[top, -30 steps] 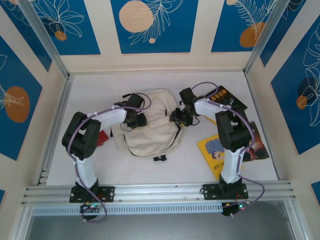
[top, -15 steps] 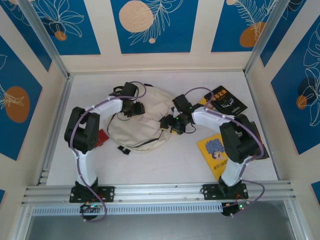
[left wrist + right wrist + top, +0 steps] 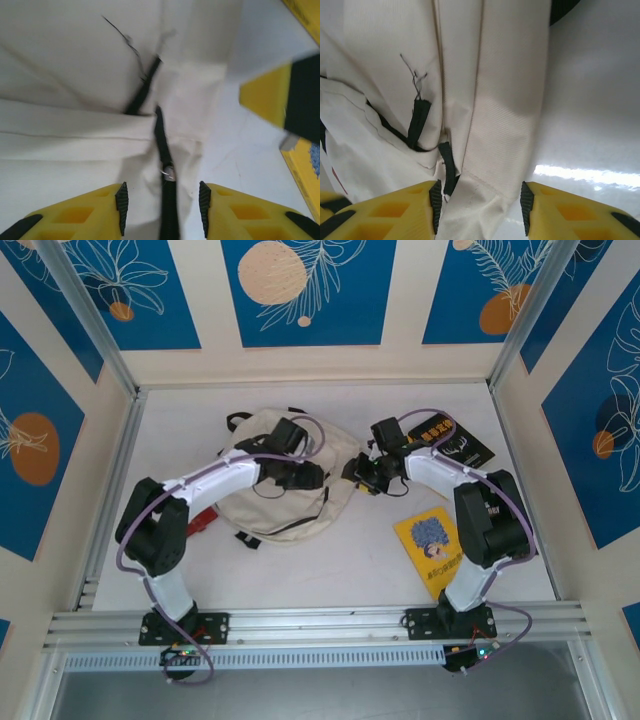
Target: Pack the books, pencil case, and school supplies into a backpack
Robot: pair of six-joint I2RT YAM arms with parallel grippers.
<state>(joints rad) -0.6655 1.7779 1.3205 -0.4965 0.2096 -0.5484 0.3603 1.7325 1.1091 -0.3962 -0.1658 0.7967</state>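
The cream backpack (image 3: 262,502) lies left of the table's middle with its black zipper lines showing. My left gripper (image 3: 310,477) hangs over its right edge, open, with the black zipper and its metal pull (image 3: 169,173) between the pads (image 3: 121,201). My right gripper (image 3: 361,474) faces it from the right, open, straddling a fold of backpack canvas (image 3: 510,100) next to a black zipper end (image 3: 446,160). A black book with orange lettering (image 3: 456,441) lies at the back right. A yellow book (image 3: 431,548) lies at the front right.
A small red item (image 3: 204,520) lies by the backpack's left side, partly under my left arm. The right gripper's yellow finger (image 3: 267,92) and a yellow book's edge (image 3: 304,167) show in the left wrist view. White table (image 3: 330,565) stretches in front of the backpack.
The backpack has slid to the left and back. My left gripper has crossed over it to its right edge. My right gripper dipped forward, then came back to that same edge.
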